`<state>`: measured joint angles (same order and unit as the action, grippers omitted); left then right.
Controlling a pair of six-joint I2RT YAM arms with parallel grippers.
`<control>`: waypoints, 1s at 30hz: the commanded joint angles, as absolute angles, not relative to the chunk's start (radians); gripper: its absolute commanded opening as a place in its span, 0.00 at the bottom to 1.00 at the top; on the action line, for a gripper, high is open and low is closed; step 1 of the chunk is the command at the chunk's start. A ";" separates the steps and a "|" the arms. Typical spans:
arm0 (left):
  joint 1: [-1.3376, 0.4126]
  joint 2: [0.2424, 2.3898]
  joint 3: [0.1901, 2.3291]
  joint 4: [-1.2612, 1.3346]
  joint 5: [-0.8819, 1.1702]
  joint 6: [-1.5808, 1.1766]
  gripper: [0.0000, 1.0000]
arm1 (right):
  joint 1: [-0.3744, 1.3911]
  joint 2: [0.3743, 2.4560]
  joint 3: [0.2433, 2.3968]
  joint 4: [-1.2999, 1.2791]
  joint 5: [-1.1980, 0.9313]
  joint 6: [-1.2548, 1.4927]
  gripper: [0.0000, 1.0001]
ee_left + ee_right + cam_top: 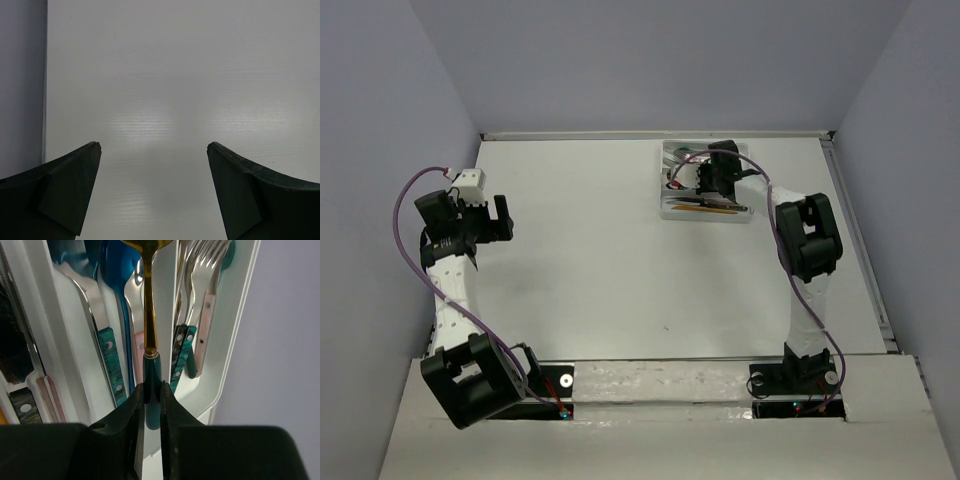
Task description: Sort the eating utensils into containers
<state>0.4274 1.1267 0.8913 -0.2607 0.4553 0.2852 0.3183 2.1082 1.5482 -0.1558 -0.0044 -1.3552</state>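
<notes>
Utensil (gold, teal handle; head out of frame) pinched by its handle in the right gripper above the spoon compartment, beside the tray divider between spoons and forks: released here, it should land among the spoons; left gripper gaping, idle.

The gold utensil runs off the right wrist view's top edge, and from above the right arm covers part of the white tray.
</notes>
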 commanded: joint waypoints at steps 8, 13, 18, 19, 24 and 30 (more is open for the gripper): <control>0.434 1.126 0.887 -0.232 0.449 0.273 0.99 | 0.262 2.160 1.511 -0.013 0.038 -1.422 0.00; 0.434 1.126 0.885 -0.232 0.454 0.273 0.99 | 0.262 2.148 1.499 0.068 0.054 -1.407 0.20; 0.434 1.118 0.884 -0.232 0.459 0.273 0.99 | 0.262 2.100 1.516 0.086 0.061 -1.365 0.48; 0.434 1.117 0.884 -0.233 0.459 0.273 0.99 | 0.262 2.089 1.517 0.087 0.060 -1.358 0.56; 0.434 1.098 0.881 -0.233 0.460 0.275 0.99 | 0.262 2.013 1.470 0.110 0.049 -1.385 0.69; 0.433 1.080 0.876 -0.239 0.471 0.278 0.99 | 0.250 1.927 1.561 0.161 0.132 -1.082 0.77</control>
